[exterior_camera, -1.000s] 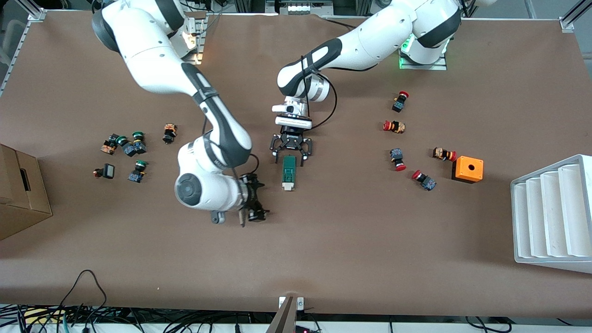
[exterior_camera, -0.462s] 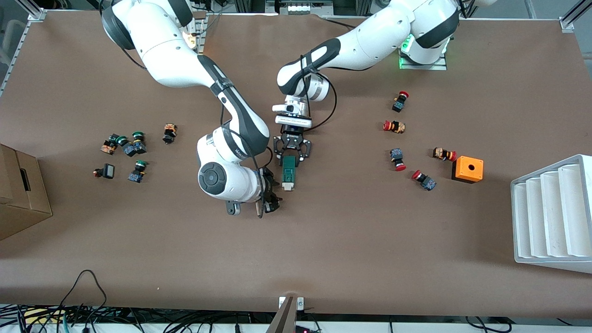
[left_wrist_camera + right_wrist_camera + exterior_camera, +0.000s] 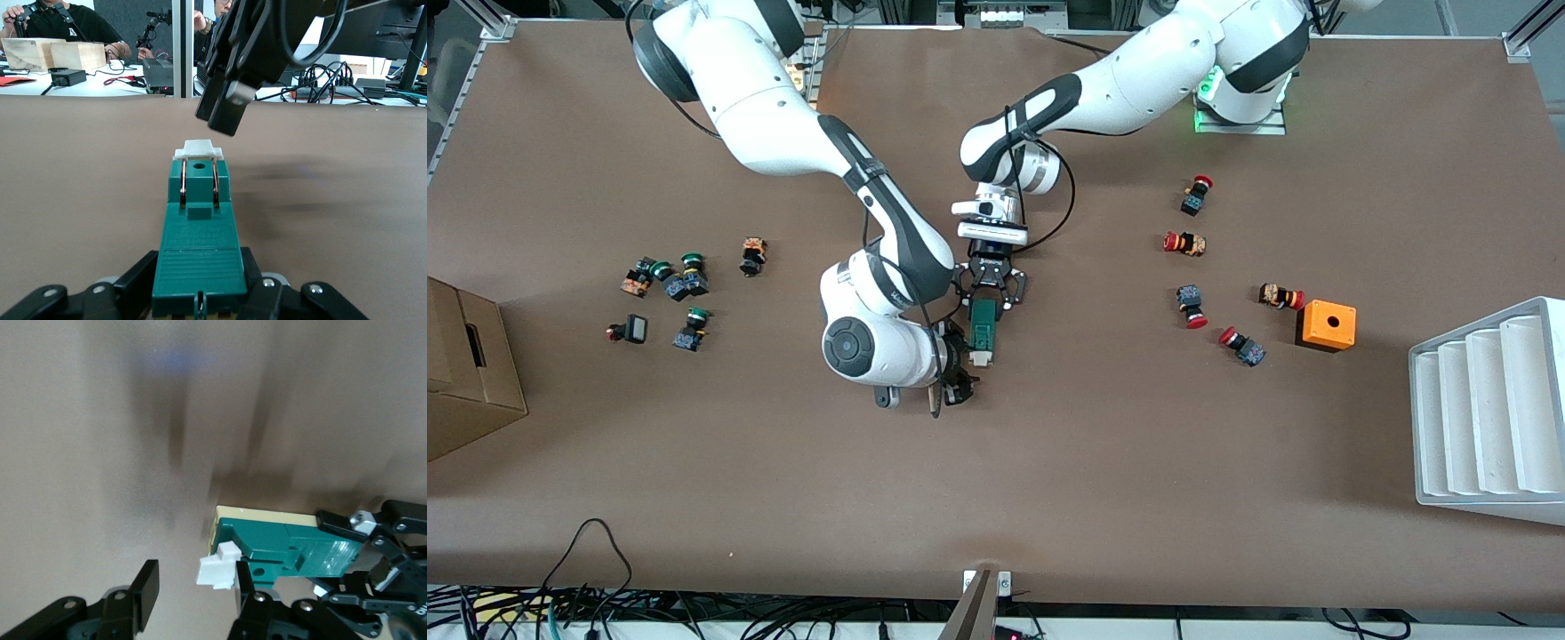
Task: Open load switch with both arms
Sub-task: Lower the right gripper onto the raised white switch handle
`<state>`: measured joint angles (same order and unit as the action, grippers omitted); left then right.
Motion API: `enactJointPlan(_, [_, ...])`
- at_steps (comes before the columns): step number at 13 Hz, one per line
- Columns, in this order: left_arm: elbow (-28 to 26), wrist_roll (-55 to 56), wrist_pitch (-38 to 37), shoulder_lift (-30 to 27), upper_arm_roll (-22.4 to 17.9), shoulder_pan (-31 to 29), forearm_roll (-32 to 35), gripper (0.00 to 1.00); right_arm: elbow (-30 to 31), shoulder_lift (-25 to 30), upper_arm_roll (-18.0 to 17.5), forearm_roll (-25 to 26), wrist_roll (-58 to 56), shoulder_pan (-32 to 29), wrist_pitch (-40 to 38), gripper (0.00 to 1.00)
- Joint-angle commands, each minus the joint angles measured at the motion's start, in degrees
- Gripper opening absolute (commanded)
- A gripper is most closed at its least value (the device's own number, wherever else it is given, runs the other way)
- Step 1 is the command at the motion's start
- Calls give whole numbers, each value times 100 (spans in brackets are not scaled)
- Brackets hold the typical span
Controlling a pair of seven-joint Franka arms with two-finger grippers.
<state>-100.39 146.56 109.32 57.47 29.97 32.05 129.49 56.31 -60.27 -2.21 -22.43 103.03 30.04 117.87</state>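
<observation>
The load switch lies mid-table, its white piece at the end nearer the front camera. The left gripper is clamped on its farther end. The right gripper stands at the white end with fingers parted, one beside the white piece and not gripping it.

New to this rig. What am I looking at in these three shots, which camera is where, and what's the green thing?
Two white robot arms stand at a brown table. The wide picture comes from a high camera facing them; the other two come from cameras on each arm's wrist.

The green block is the load switch, lying mid-table, with a white plastic piece at one end.

The left gripper is shut on the switch's plain end; its own wrist view looks along the block. The right gripper has come in at the white end, one finger beside the white piece, the other apart from it; no grip shows there.

Also on the table: green-capped buttons, red-capped buttons, an orange box, a cardboard box and a white rack.
</observation>
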Motion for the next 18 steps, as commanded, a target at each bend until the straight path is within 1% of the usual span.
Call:
enactJointPlan(1, [152,162,124,194,-18,73,218,39,-234,-143,89,-165,217,98,43,54])
enactJointPlan(6, [152,171,98,194,-18,108,209,39,-234,-143,80,-200,498,107,0,54])
enactJointPlan(16, [152,171,98,194,-9,117,209,40,-216,-231,28,-323,674,133,-88,54])
enactJointPlan(18, [152,171,98,194,-18,117,209,40,-208,-231,27,-323,788,151,-97,53])
